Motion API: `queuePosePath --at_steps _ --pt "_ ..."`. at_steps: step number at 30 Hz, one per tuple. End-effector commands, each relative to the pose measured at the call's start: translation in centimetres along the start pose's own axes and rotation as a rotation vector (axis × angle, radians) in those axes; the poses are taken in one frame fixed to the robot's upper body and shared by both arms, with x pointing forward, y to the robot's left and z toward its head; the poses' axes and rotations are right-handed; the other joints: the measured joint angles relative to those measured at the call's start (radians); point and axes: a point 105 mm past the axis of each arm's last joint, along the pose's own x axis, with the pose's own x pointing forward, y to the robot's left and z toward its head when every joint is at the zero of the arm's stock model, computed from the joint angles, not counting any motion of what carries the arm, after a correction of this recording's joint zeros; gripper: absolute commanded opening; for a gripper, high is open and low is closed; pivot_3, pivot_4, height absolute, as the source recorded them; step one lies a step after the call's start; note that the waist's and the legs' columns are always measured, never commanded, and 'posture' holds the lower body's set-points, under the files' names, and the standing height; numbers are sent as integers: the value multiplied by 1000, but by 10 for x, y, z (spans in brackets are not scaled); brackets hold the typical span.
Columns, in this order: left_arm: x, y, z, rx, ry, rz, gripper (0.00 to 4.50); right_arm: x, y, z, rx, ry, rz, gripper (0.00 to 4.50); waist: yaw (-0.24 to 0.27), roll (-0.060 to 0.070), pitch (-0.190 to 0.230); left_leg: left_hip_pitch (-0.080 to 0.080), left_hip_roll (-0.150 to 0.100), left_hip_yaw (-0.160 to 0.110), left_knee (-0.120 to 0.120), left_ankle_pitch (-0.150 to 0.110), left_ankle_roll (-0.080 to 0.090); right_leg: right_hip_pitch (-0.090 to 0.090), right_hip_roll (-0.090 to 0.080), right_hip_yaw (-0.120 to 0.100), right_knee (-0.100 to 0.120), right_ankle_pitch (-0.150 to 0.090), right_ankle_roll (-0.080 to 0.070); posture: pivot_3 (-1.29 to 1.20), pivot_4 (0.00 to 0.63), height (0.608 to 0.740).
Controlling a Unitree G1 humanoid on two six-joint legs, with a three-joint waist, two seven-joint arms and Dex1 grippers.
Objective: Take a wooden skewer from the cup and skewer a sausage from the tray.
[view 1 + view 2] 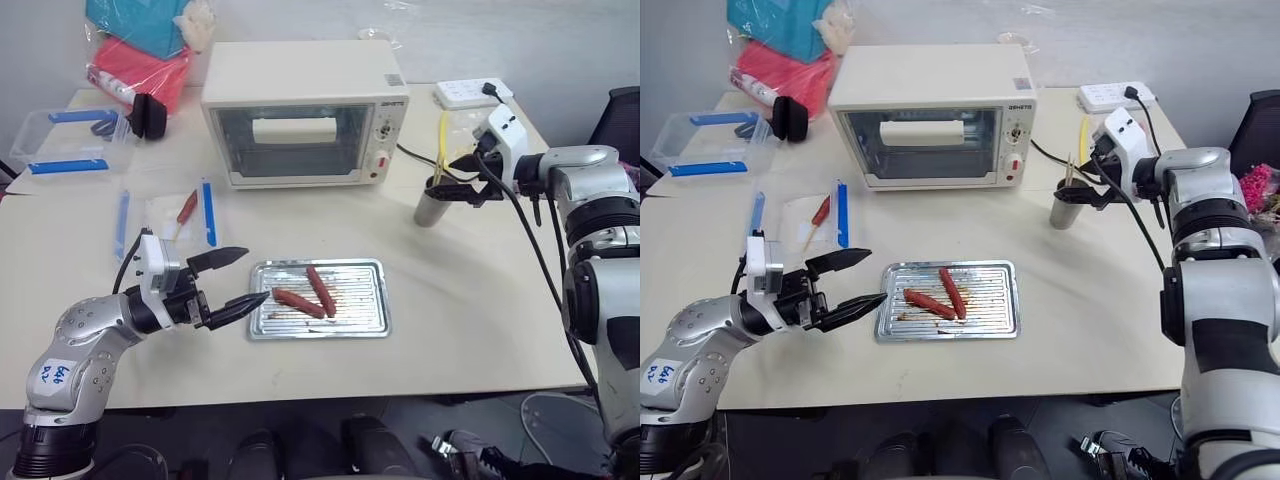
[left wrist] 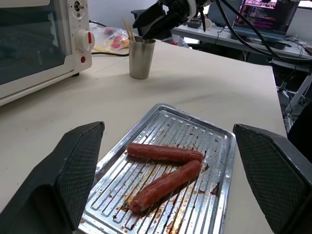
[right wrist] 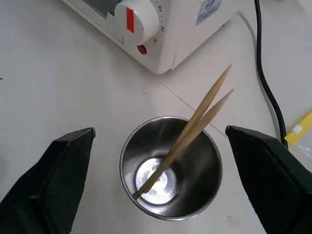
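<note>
The right tool [image 3: 156, 195] was held spread directly over the cup [image 3: 170, 168], presumably so one of two wooden skewers [image 3: 195, 124] leaning against its rim could be pinched. The cup was stood at about two o'clock from the tray [image 1: 318, 300], beside the toaster oven [image 1: 305, 110]. The left tool [image 1: 238, 278], likewise spread and empty, was kept at the tray's nine o'clock edge, aimed at the sausages [image 1: 300, 302], seemingly ready to steady one on the tray.

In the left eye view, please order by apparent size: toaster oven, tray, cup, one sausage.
1. toaster oven
2. tray
3. cup
4. sausage; cup and sausage look close in size.
</note>
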Motion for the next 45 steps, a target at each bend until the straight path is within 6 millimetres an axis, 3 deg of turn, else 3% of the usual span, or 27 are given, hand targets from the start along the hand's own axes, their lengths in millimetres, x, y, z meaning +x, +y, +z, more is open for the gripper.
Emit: queuePosePath --at_steps 1,6,15,25,45 --pt "1 -5 11 42 -21 -13 4500 -4 -5 23 -50 -60 -33 3257 -1 0 0 0 0 0 0 0 0 0 0 0 0 0 0 0 150 740" --pt "0 -8 10 38 -19 -6 4500 -2 -7 23 -57 -61 -66 1555 -2 0 0 0 0 0 0 0 0 0 0 0 0 0 0 0 150 740" --pt "0 -9 11 40 -19 -2 4500 2 -10 26 -67 -71 -114 1555 -2 0 0 0 0 0 0 0 0 0 0 0 0 0 0 0 150 740" --pt "-4 -6 11 48 -15 21 4500 -13 -16 38 -37 -90 -115 1555 -2 1 0 0 0 0 0 0 0 0 0 0 0 0 0 0 150 740" --pt "3 -5 10 37 -41 25 4500 13 -17 36 -38 -88 -247 1555 -4 1 0 0 0 0 0 0 0 0 0 0 0 0 0 0 150 740"
